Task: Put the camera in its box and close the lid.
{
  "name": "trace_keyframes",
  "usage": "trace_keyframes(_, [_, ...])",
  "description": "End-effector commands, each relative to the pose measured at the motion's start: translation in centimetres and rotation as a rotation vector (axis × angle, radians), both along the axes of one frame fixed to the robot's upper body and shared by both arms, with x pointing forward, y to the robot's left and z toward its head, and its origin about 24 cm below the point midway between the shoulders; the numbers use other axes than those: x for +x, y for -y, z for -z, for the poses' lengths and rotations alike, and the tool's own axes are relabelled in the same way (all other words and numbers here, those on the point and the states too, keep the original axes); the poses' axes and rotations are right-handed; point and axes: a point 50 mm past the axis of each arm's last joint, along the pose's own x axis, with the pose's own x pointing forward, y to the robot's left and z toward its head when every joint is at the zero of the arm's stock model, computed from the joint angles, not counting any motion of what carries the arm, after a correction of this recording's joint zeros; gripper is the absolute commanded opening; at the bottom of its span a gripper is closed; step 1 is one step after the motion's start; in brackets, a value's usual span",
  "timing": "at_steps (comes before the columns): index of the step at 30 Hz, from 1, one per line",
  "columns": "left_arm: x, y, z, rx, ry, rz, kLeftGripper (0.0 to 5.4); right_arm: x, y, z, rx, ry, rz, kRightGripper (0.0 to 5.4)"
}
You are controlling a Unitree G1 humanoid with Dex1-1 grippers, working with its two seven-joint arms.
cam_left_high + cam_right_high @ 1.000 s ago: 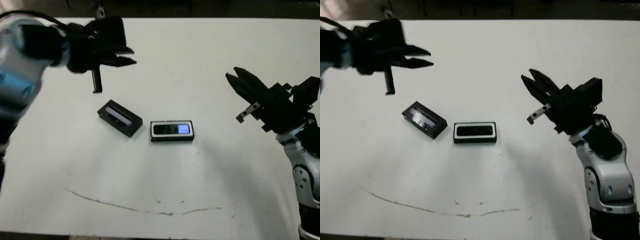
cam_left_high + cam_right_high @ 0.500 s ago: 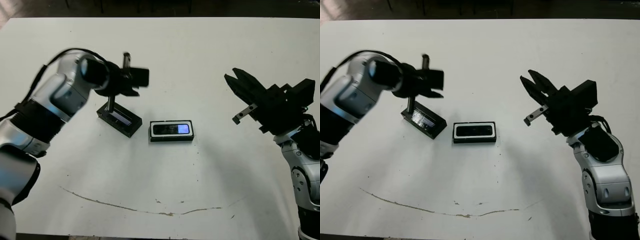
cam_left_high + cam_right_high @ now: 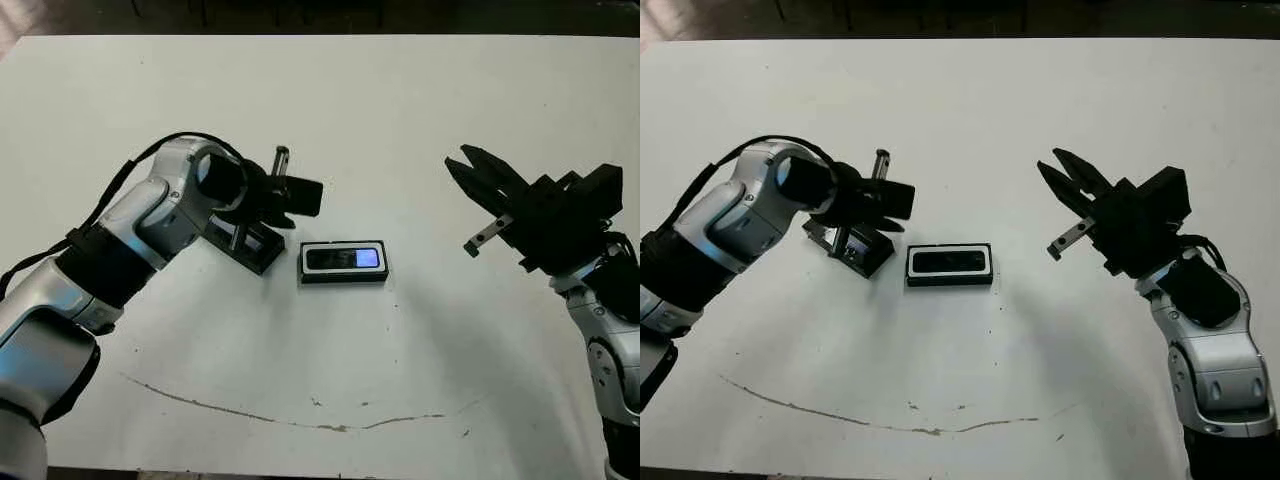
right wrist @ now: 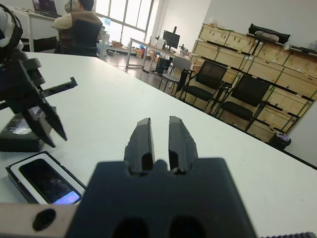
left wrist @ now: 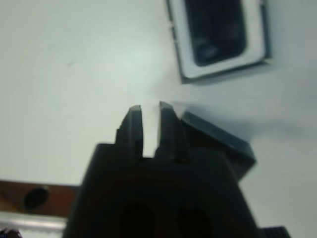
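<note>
White table (image 3: 400,120) seen from above. The camera (image 3: 345,259) lies flat inside the box (image 3: 344,275), screen up, near the table's middle. The lid (image 3: 250,241) rests just to the robot's left of the box, apart from it and partly hidden by the left gripper (image 5: 150,108) — fingers nearly together, empty, poised over the lid. The right gripper (image 4: 160,134) hangs well to the right above the table — fingers slightly apart, empty.

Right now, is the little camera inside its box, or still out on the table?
Inside. The camera lies flat in the white-lined box, screen up; the lid sits apart.
</note>
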Motion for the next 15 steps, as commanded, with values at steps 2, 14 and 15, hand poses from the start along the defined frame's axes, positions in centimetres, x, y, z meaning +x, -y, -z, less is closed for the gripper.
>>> trace_keyframes(2, [-0.3,-0.9,0.6,0.114,-0.061,0.005,0.0,0.0,0.1,0.6,-0.027,-0.041,0.012,0.02])
trace_keyframes(14, [-2.1,-2.0,1.4,0.319,-0.079,0.045,0.0,-0.1,0.0,0.8,-0.038,-0.042,0.011,0.02])
trace_keyframes(15, [-2.5,-2.1,1.1,0.317,-0.077,0.055,0.0,-0.1,0.0,0.8,-0.037,-0.043,0.014,0.02])
